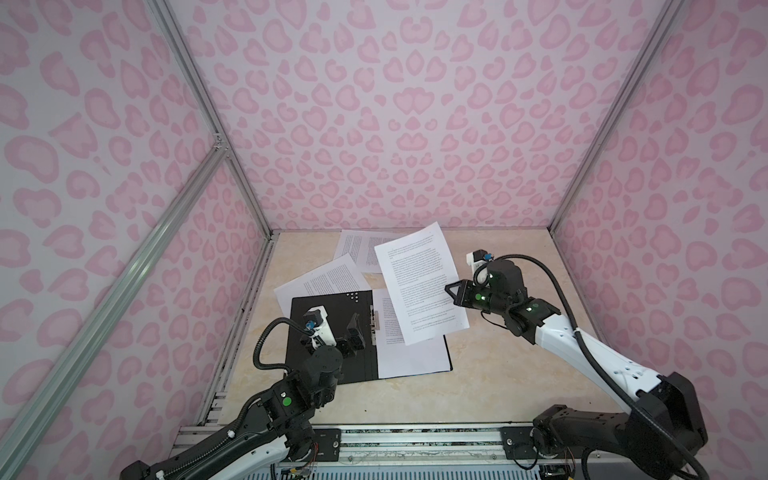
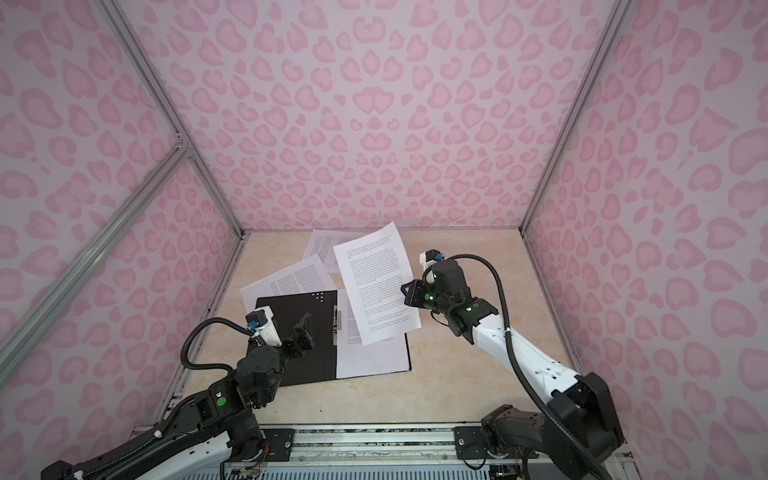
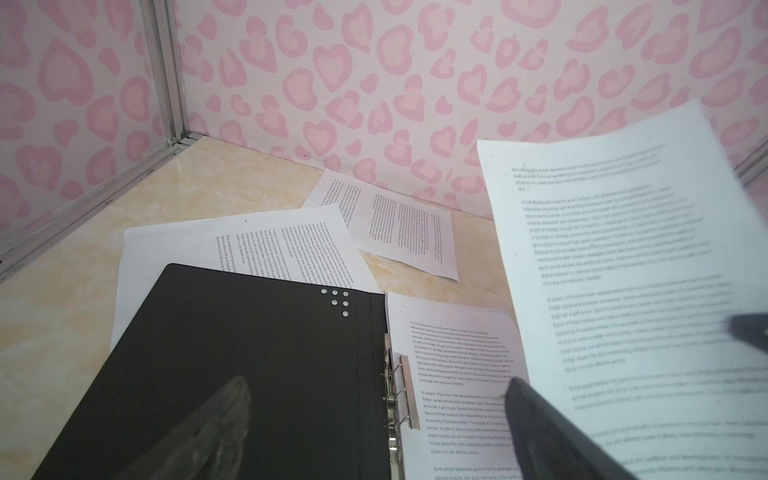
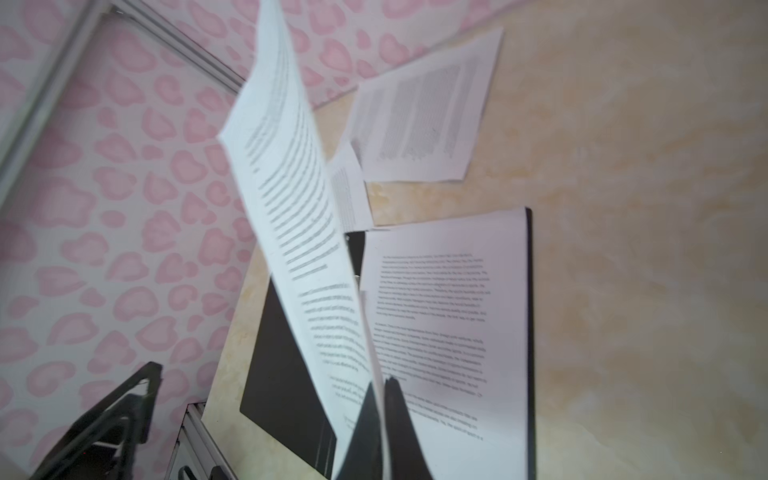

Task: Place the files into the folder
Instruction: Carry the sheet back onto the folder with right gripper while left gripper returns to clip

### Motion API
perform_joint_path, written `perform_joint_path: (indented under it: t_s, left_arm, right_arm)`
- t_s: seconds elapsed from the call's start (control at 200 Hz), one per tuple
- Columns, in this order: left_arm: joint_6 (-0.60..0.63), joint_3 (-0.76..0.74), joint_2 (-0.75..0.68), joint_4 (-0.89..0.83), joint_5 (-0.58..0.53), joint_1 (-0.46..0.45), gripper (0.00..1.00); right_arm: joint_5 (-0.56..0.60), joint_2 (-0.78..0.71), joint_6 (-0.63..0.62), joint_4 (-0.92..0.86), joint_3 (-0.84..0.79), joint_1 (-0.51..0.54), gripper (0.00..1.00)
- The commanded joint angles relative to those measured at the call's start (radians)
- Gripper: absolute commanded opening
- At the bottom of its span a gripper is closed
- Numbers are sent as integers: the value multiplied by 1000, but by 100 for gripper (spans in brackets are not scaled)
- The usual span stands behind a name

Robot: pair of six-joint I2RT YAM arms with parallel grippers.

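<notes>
The folder (image 1: 357,365) (image 2: 316,361) (image 3: 249,353) lies open on the table, black inside up, with a metal clip (image 3: 399,390) at its spine. One printed sheet (image 1: 411,357) (image 4: 436,311) lies flat on its right half. My right gripper (image 1: 451,293) (image 2: 407,291) (image 4: 380,390) is shut on the edge of another sheet (image 1: 419,282) (image 2: 374,282) (image 3: 623,270), held in the air above that half. My left gripper (image 1: 340,332) (image 3: 374,415) hovers open over the folder's left half, holding nothing.
Two more sheets lie on the marble table: one (image 1: 328,278) (image 3: 249,241) partly under the folder's far left corner, one (image 1: 357,249) (image 4: 424,112) by the back wall. Pink patterned walls and aluminium posts (image 1: 249,199) close three sides; a metal rail (image 1: 415,440) runs along the front.
</notes>
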Motion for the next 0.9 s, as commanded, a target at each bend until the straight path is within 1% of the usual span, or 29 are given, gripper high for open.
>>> perform_joint_path:
  t_s: [0.0, 0.025, 0.075, 0.13, 0.19, 0.305, 0.44, 0.5, 0.64, 0.895]
  left_arm:
    - [-7, 15, 22, 8, 7, 1, 97]
    - [-7, 17, 30, 9, 9, 2, 97]
    - [-5, 21, 44, 8, 12, 2, 97]
    - [-1, 27, 60, 7, 15, 3, 97]
    - [2, 33, 77, 8, 18, 3, 97]
    - [6, 39, 112, 15, 21, 4, 97]
    - [8, 54, 163, 16, 42, 5, 97]
    - [10, 66, 187, 13, 54, 6, 97]
    - [13, 81, 224, 10, 69, 8, 97]
    - [14, 92, 264, 9, 84, 9, 97]
  right_arm:
    - [-68, 112, -1, 87, -58, -29, 0]
    - [-70, 147, -14, 81, -60, -32, 0]
    - [-108, 215, -29, 87, -52, -40, 0]
    - [-144, 264, -7, 152, -66, -37, 0]
    - [-154, 287, 13, 216, -85, -31, 0]
    - [-118, 293, 2, 225, -84, -5, 0]
    - [-150, 301, 52, 316, -122, 8, 0]
    - [-163, 304, 53, 312, -116, 14, 0]
    - [-148, 306, 60, 318, -122, 31, 0]
    - [-154, 318, 117, 375, -146, 51, 0]
